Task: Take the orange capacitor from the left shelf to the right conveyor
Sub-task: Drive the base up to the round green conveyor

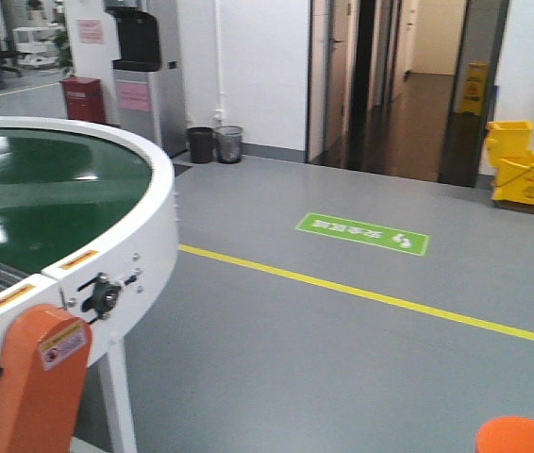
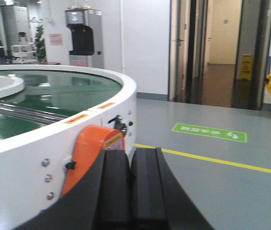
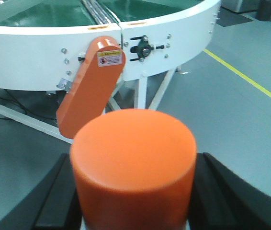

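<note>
My right gripper (image 3: 134,191) is shut on the orange capacitor (image 3: 133,163), a bright orange cylinder that stands upright between the black fingers (image 3: 59,196). Its top also shows at the bottom right of the front view (image 1: 522,436). The right conveyor (image 1: 50,189), a dark green ring belt with a white rim, lies ahead to the left; it also shows in the left wrist view (image 2: 54,91) and the right wrist view (image 3: 39,14). My left gripper (image 2: 129,165) is shut and empty beside the conveyor's rim. The left shelf is out of view.
An orange motor guard (image 3: 90,86) hangs on the conveyor's white rim above its white legs (image 3: 145,93). A yellow floor line (image 1: 371,294) and green floor sign (image 1: 363,233) cross the grey floor. Yellow mop buckets (image 1: 526,165) and two bins (image 1: 215,144) stand by the far wall.
</note>
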